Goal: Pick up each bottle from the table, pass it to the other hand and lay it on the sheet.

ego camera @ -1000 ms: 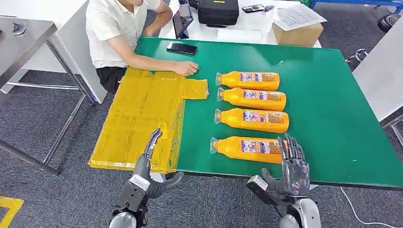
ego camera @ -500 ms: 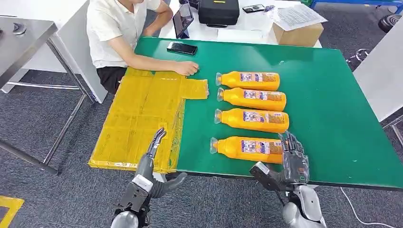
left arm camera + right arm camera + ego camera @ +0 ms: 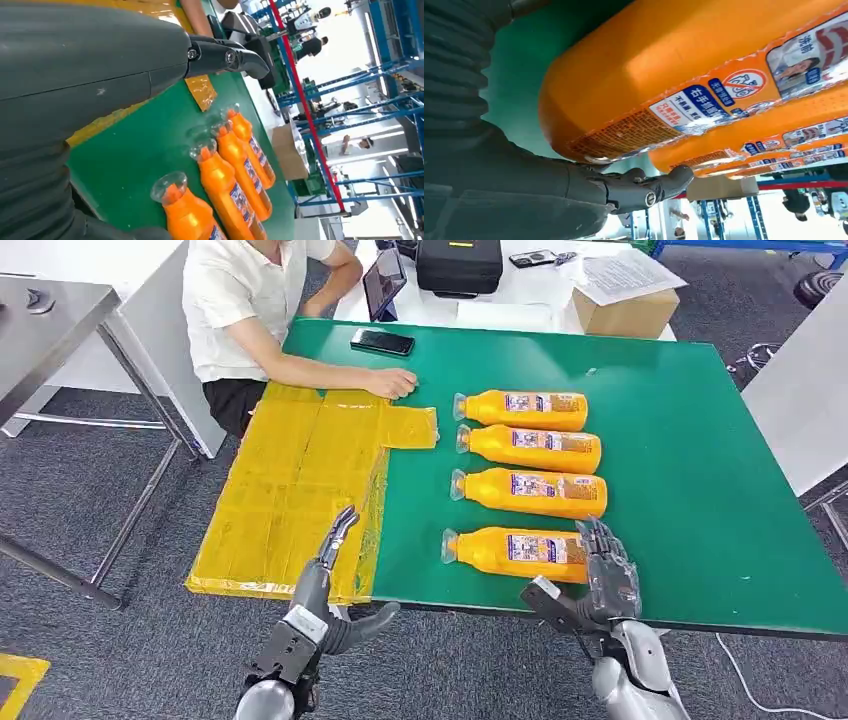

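A person [image 3: 250, 310] sits at the 11 o'clock side of the green table [image 3: 700, 470], one hand resting on the far edge of the yellow sheet [image 3: 300, 480]. The sheet covers the table's left end and carries no bottle.

Left hand [image 3: 325, 585]: positioned at the sheet's near edge, at 7 o'clock from the table's centre. Fingers are extended and apart, thumb out to the side; nothing is held.

Four orange bottles lie on their sides in a column right of the sheet, caps pointing toward it. A phone [image 3: 382, 341] lies at the table's 11 o'clock edge.

Right hand [image 3: 605, 575]: at the base end of the nearest bottle [image 3: 515, 552], at 5 o'clock. Fingers are spread above the bottle's base with the thumb below; they are not closed on it.
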Tool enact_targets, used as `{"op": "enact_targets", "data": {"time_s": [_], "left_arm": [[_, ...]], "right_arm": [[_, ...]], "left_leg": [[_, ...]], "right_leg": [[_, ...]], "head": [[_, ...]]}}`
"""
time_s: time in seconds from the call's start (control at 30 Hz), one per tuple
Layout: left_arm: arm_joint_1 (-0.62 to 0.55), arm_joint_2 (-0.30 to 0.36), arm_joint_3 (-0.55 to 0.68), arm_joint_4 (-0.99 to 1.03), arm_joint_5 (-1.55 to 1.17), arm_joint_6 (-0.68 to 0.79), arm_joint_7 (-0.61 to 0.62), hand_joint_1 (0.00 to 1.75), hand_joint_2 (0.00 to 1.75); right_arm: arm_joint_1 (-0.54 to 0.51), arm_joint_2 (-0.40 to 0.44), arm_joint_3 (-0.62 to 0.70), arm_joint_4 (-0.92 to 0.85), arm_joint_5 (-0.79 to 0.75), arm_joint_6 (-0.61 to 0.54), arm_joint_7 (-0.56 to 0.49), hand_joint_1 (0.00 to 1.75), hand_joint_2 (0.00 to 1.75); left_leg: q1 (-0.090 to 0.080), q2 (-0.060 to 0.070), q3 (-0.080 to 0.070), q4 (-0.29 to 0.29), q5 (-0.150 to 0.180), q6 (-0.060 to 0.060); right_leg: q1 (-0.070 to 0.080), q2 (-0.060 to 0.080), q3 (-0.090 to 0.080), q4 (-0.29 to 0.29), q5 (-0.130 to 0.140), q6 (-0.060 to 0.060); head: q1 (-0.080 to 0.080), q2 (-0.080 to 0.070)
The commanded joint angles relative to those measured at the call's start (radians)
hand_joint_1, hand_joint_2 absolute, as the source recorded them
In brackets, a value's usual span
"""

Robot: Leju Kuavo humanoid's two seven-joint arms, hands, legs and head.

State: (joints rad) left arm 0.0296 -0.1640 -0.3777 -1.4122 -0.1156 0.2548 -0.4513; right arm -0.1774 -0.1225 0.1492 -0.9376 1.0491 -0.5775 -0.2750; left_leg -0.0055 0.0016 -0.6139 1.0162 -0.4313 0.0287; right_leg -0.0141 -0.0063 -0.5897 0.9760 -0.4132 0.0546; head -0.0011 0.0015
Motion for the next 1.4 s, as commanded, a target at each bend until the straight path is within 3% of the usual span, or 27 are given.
{"op": "enact_targets", "data": {"time_s": [0.03, 0.3, 0.5, 0.53, 0.57, 0.77, 1.07, 1.3, 1.33, 1.37, 1.4], "left_arm": [[-0.037, 0.009, -0.014, 0.046, -0.002, -0.008, 0.008, 0.0, 1.75], [-0.043, 0.005, -0.021, 0.043, 0.008, -0.021, 0.013, 0.0, 1.75], [-0.045, 0.008, -0.019, 0.041, 0.013, -0.025, 0.013, 0.0, 1.75], [-0.048, 0.007, -0.018, 0.045, 0.015, -0.025, 0.013, 0.0, 1.75], [-0.049, 0.007, -0.017, 0.046, 0.016, -0.026, 0.013, 0.0, 1.75], [-0.061, 0.007, -0.018, 0.064, 0.027, -0.032, 0.008, 0.0, 1.75], [-0.061, 0.007, -0.018, 0.065, 0.027, -0.032, 0.008, 0.0, 1.75], [-0.068, 0.003, -0.015, 0.078, 0.038, -0.036, -0.002, 0.0, 1.75], [-0.068, -0.002, -0.011, 0.081, 0.043, -0.034, -0.005, 0.0, 1.75], [-0.066, -0.007, -0.005, 0.084, 0.049, -0.029, -0.005, 0.0, 1.75], [-0.063, -0.02, 0.009, 0.09, 0.071, -0.02, 0.003, 0.0, 1.75]], "right_arm": [[-0.066, -0.019, 0.056, 0.151, -0.02, 0.063, 0.025, 0.0, 1.75], [-0.119, -0.032, 0.08, 0.216, 0.006, 0.053, 0.043, 0.0, 1.75], [-0.138, -0.06, 0.118, 0.262, 0.0, 0.198, 0.082, 0.03, 1.75], [-0.141, -0.07, 0.125, 0.275, -0.001, 0.218, 0.078, 1.36, 1.75], [-0.143, -0.077, 0.128, 0.283, -0.005, 0.237, 0.077, 1.73, 1.75], [-0.134, -0.111, 0.128, 0.308, -0.075, 0.359, 0.049, 1.75, 1.75], [-0.132, -0.111, 0.128, 0.308, -0.076, 0.359, 0.048, 1.75, 1.75], [-0.072, -0.1, 0.108, 0.252, -0.17, 0.37, -0.016, 1.75, 1.75], [-0.058, -0.088, 0.095, 0.229, -0.204, 0.359, -0.044, 1.69, 1.75], [-0.048, -0.076, 0.085, 0.209, -0.226, 0.345, -0.072, 1.47, 1.75], [-0.032, -0.061, 0.069, 0.179, -0.26, 0.342, -0.103, 1.47, 1.75]], "left_leg": [[0.001, 0.0, 0.004, -0.001, -0.001, -0.002], [0.001, -0.001, 0.007, -0.001, 0.0, -0.002], [0.001, 0.0, 0.008, -0.001, 0.0, -0.001], [0.001, -0.001, 0.009, -0.001, 0.0, -0.002], [0.001, -0.001, 0.01, -0.001, 0.0, -0.001], [0.001, -0.002, 0.018, 0.0, -0.002, 0.0], [0.001, -0.003, 0.024, -0.001, -0.003, 0.001], [0.002, -0.006, 0.025, -0.002, -0.002, 0.0], [0.002, -0.004, 0.025, -0.001, -0.003, 0.001], [0.002, -0.007, 0.025, -0.003, -0.002, 0.0], [0.002, -0.005, 0.025, -0.002, -0.003, 0.0]], "right_leg": [[0.001, 0.0, 0.004, -0.001, -0.001, -0.002], [0.001, 0.0, 0.006, -0.001, 0.0, -0.002], [0.001, 0.0, 0.008, -0.001, 0.0, -0.001], [0.001, 0.0, 0.009, -0.002, 0.0, -0.002], [0.001, -0.001, 0.01, -0.002, 0.0, -0.002], [0.001, -0.001, 0.01, -0.003, -0.001, -0.002], [0.001, -0.002, 0.014, -0.005, -0.002, -0.001], [0.002, -0.005, 0.016, -0.007, -0.003, -0.001], [0.002, -0.003, 0.016, -0.006, -0.003, 0.0], [0.002, -0.005, 0.016, -0.007, -0.003, -0.001], [0.002, -0.004, 0.016, -0.007, -0.003, -0.001]], "head": [[0.0, 0.0], [0.0, 0.0], [0.0, 0.0], [0.0, 0.0], [0.0, 0.0], [0.0, 0.0], [0.0, 0.0], [0.0, 0.0], [0.0, 0.0], [0.0, 0.0], [0.0, 0.0]]}}
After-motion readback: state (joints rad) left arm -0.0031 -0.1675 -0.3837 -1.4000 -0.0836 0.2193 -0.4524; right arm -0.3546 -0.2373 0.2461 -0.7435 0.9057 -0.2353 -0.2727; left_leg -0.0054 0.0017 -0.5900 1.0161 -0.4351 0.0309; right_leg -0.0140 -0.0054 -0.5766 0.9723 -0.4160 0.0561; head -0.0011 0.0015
